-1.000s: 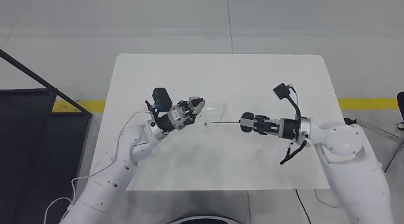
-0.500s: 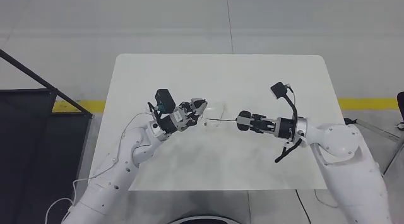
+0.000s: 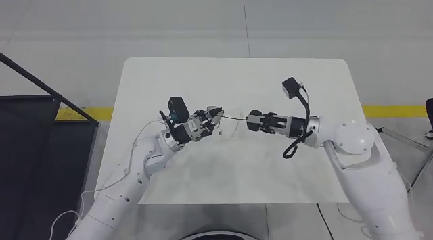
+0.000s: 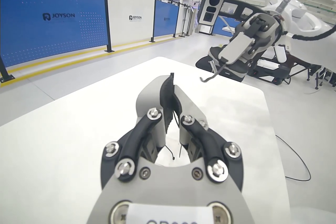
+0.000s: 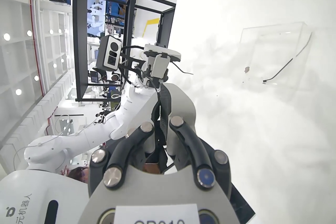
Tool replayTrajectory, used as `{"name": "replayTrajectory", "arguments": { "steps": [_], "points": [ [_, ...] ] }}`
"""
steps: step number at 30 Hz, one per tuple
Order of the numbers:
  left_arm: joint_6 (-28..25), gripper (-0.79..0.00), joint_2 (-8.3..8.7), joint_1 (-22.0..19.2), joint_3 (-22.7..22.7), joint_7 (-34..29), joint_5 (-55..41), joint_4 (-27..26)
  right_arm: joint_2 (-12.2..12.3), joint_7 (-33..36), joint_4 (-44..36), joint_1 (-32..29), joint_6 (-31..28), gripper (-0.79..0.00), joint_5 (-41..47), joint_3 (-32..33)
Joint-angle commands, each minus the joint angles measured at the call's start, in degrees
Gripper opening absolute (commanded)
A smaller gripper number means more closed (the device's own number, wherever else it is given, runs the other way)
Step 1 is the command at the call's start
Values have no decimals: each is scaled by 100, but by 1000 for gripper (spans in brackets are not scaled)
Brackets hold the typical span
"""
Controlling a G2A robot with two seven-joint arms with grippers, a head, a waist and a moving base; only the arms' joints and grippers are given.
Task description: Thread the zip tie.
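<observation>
I'm at the alignment step: the zip tie (image 3: 235, 119) is held in the air over the middle of the table (image 3: 284, 165), between the two grippers. The right gripper (image 5: 163, 89) has its jaws closed on the strap, with the tip free and pointing left. The left gripper (image 4: 172, 87) is clamped tight on a black end, which I take for the head. Next I must steer the tip squarely into that slot — any tilt and it slides past.

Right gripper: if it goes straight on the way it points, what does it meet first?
Probably the left gripper: the right gripper points at it nearly tip to tip above the table, the zip tie it holds leading. Whether their heights match is unclear.
</observation>
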Motion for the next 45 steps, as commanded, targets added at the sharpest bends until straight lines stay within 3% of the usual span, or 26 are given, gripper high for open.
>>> {"name": "replayTrajectory", "arguments": {
  "steps": [1,15,26,45],
  "points": [
    [0,-785,0,0,0,0,0,0,-2,-82,11,9,120,-785,26,-8],
    [0,-785,0,0,0,0,0,0,58,-281,-160,-251,345,-785,67,188],
    [507,-785,-7,179,-86,49,179,-236,118,-458,-574,-649,661,-785,53,360],
    [682,-785,-22,207,-55,219,386,-233,107,-639,-569,-413,1231,-785,176,151]
  ]
}}
